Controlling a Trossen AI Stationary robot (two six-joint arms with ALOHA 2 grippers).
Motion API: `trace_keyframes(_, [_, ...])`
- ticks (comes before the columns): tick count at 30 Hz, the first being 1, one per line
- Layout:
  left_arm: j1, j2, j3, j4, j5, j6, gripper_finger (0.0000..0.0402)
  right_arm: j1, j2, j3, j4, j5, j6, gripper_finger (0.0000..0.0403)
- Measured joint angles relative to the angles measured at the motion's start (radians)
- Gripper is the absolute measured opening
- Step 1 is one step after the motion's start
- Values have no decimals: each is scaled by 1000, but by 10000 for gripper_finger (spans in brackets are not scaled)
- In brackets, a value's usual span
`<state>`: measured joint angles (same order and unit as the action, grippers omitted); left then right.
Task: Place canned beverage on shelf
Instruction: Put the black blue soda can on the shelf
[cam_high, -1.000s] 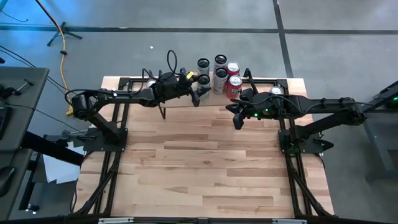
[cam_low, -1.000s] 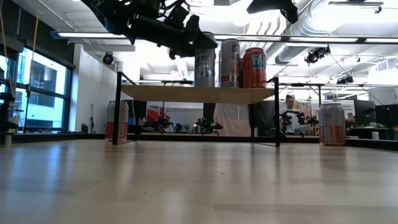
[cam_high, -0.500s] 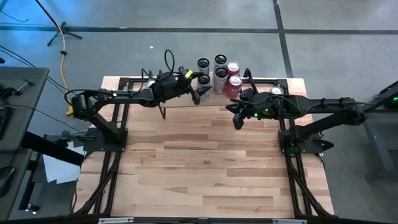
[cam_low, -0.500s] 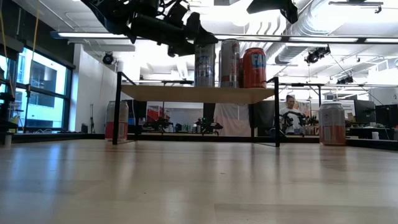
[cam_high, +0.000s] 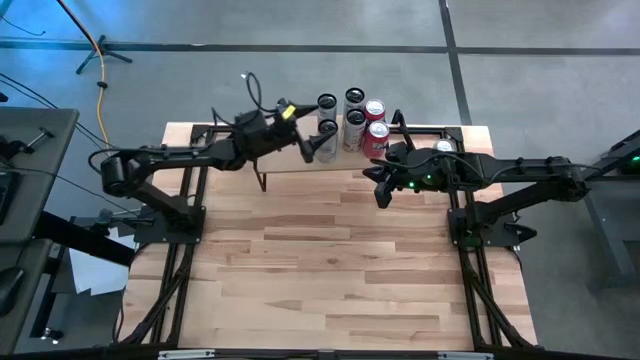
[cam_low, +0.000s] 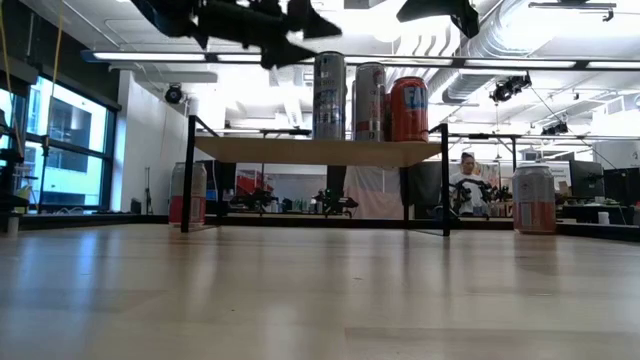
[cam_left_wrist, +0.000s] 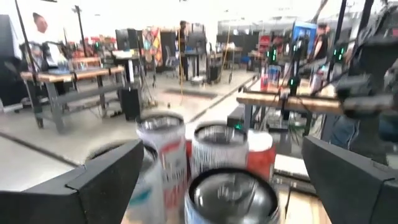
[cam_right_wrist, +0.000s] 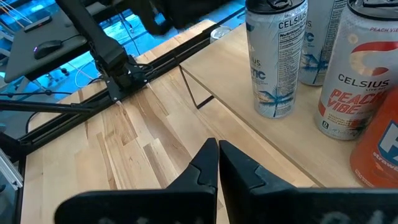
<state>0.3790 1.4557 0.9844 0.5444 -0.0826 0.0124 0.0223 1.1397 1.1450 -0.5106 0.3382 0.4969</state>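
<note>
The shelf (cam_low: 320, 151), a light wood plank on black wire legs, stands at the table's far edge. Six cans stand upright on it: four silver cans and two red cans (cam_low: 408, 108). My left gripper (cam_low: 298, 28) hangs open, above and to the left of the first silver can's top, touching nothing; in the left wrist view the wide-spread fingers (cam_left_wrist: 106, 180) frame the can tops (cam_left_wrist: 231, 190). My right gripper (cam_right_wrist: 217, 155) is shut and empty, hovering over the table in front of the shelf (cam_right_wrist: 249, 140).
More cans stand on either side of the shelf at the table's far edge (cam_high: 354, 98). In the low view one can (cam_low: 187, 193) shows beyond the shelf's left leg and another (cam_low: 533, 197) to its right. Bare wood tabletop (cam_high: 340, 270) stretches toward the near edge.
My left gripper has opened wider, risen and drawn back toward the table's left, coming clear of the first silver can. The can stays upright on the shelf where it was.
</note>
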Motion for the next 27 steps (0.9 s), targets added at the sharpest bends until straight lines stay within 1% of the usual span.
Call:
trace_keyframes(4, [-3, -69, 0, -1, 0, -9, 398, 0, 0, 0, 0, 0, 0, 0])
trace_keyframes(7, [-24, -117, 0, -3, 9, -84, 398, 0, 0, 0, 0, 0, 0, 0])
trace_keyframes(11, [-62, -177, 2, -58, 74, -204, 398, 0, 0, 0, 0, 0, 0, 0])
trace_keyframes(13, [-79, -196, 2, -113, 128, -239, 398, 0, 0, 0, 0, 0, 0, 0])
trace_keyframes(16, [-115, -201, 2, -181, 188, -310, 398, 0, 0, 0, 0, 0, 0, 0])
trace_keyframes(19, [-142, -196, 2, -275, 225, -390, 398, 0, 0, 0, 0, 0, 0, 0])
trace_keyframes(21, [-159, -188, 2, -327, 224, -396, 396, 0, 0, 0, 0, 0, 0, 0])
trace_keyframes(24, [-191, -179, 0, -367, 159, -363, 384, 0, 0, 0, -1, 0, 0, 0])
trace_keyframes(26, [-215, -175, 0, -367, 110, -307, 359, 0, 0, 0, -10, 0, 0, 0])
trace_keyframes(27, [-224, -175, 0, -367, 84, -278, 340, 0, 0, 0, -20, 0, 0, 0])
